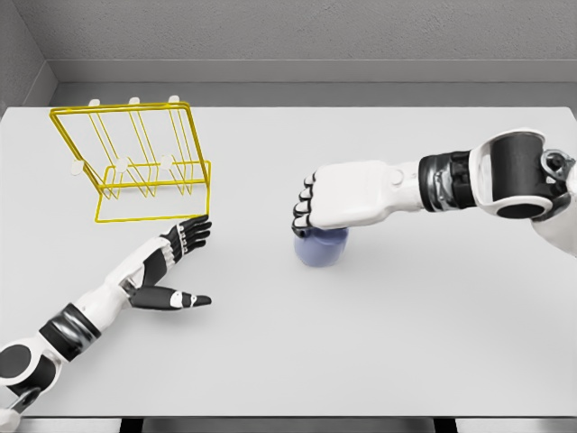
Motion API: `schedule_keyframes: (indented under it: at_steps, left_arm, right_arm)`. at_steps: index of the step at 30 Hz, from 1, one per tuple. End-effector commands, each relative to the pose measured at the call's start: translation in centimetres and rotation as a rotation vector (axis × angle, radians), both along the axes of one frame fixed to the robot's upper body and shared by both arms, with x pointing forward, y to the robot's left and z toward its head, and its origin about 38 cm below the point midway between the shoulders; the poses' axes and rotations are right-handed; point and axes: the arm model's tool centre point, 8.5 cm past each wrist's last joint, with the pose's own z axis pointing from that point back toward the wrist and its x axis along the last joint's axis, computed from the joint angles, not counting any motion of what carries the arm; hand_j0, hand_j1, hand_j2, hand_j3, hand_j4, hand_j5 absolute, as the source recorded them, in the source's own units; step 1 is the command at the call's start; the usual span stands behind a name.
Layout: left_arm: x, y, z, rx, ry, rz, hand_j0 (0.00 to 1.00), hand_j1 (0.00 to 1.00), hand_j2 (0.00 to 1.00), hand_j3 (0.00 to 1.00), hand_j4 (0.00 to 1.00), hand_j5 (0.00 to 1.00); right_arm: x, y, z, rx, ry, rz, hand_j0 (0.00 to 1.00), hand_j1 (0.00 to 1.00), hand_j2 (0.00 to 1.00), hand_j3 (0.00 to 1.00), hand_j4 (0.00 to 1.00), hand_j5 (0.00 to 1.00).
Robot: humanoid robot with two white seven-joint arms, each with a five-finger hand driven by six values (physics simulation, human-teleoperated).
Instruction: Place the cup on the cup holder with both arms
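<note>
A blue-grey cup (322, 247) stands upright on the white table (379, 343), right of the middle. My right hand (311, 216) lies over its top, fingers curled down around the rim and upper side, hiding the opening. The yellow wire cup holder (135, 158) with white pegs stands at the far left of the table. My left hand (185, 262) hovers just in front of the holder's lower right corner, fingers stretched out and thumb spread, holding nothing. About a hand's width of bare table separates the left hand from the cup.
A grey wall runs along the table's far edge (288, 106). The table's near edge (288, 418) crosses the bottom of the view. The right forearm (505, 176) reaches in from the right edge above the table.
</note>
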Motion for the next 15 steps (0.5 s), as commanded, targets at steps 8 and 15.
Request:
schedule_keyframes:
  at_steps: [8, 15]
  left_arm:
    - [0.0, 0.0, 0.0, -0.002, 0.000, 0.000, 1.00, 1.00, 1.00, 1.00, 1.00, 1.00]
    - [0.0, -0.1, 0.0, -0.005, 0.000, 0.000, 1.00, 1.00, 1.00, 1.00, 1.00, 1.00]
  right_arm:
    - [-0.8, 3.7, -0.8, 0.010, -0.012, 0.076, 0.49, 0.49, 0.49, 0.49, 0.49, 0.49]
    - [-0.6, 3.6, -0.7, -0.002, -0.035, 0.069, 0.99, 0.99, 0.99, 0.99, 0.99, 0.99]
